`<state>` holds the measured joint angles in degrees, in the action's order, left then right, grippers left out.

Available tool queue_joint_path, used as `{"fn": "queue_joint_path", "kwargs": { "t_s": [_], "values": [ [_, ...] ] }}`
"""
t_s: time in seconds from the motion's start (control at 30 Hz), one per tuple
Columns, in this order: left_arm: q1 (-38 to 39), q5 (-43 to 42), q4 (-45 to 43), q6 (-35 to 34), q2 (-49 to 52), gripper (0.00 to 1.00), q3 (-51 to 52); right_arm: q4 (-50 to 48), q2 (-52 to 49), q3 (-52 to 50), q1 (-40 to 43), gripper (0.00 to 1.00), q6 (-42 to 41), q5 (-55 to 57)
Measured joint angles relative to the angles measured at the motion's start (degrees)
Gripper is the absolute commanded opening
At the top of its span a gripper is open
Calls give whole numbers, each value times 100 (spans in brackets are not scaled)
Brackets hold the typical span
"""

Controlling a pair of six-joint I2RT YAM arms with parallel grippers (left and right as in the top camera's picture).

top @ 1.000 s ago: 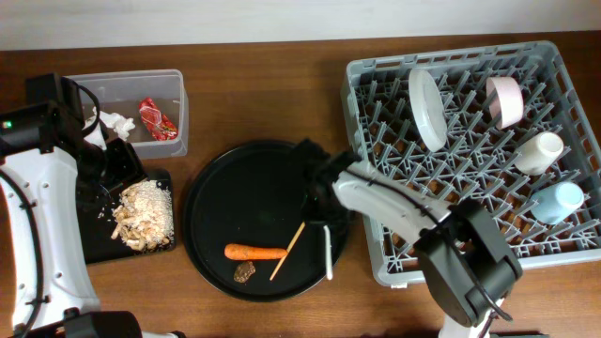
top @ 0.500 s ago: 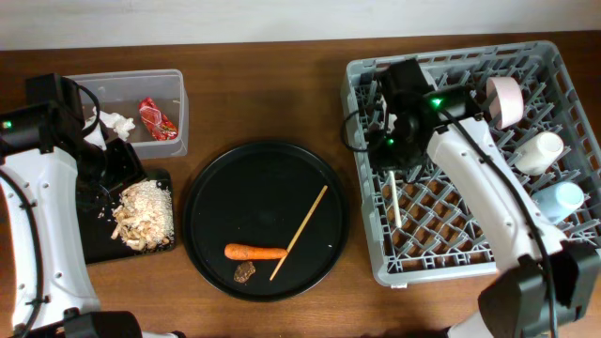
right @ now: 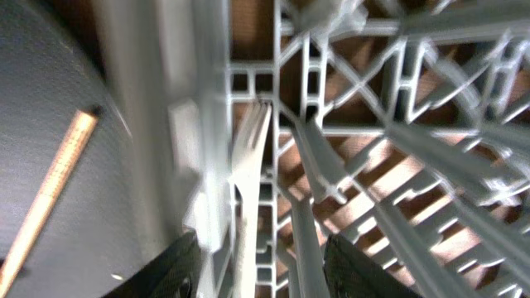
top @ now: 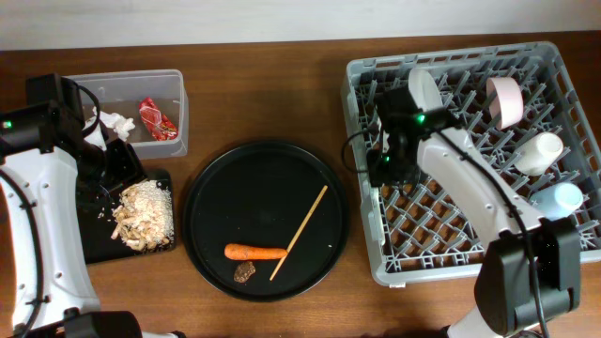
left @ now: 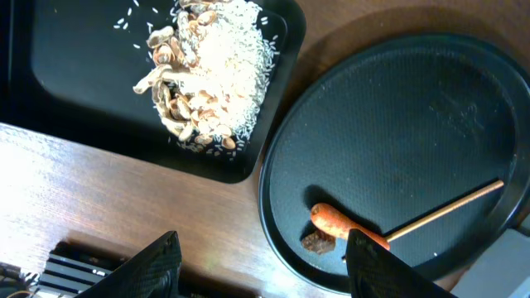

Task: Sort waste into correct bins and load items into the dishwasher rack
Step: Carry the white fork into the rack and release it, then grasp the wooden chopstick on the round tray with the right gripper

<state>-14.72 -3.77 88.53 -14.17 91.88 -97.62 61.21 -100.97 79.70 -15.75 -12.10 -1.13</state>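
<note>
White plastic fork (right: 248,165) is seen lying on the lattice floor of the dishwasher rack (top: 451,268), just inside the wall nearest the round black tray (top: 235,188). It lies between the spread fingers of the right gripper (right: 263,248), which are not closed on it. The left gripper (left: 263,240) is held spread over bare wood beside the shallow black tray (top: 94,244), where food scraps (top: 143,214) are heaped. Wooden chopstick (top: 300,232), carrot (top: 254,252) and brown lump (top: 244,272) are found on the round tray.

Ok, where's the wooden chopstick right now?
Overhead, the wooden chopstick lies slanted on the right half of the round black tray, lower end beside the orange carrot, with the dishwasher rack off to its right.
</note>
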Motion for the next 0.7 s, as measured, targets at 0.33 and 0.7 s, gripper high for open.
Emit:
{"fn": "queue_joint_path", "kwargs": {
  "t_s": [0.33,0.7],
  "values": [
    [0,20,4,0,0,63,0,833,175,1941,-833,48,-1226,-448],
    [0,20,9,0,0,63,0,640,-1672,1276,-2640,50,-3134,-608]
  ]
}}
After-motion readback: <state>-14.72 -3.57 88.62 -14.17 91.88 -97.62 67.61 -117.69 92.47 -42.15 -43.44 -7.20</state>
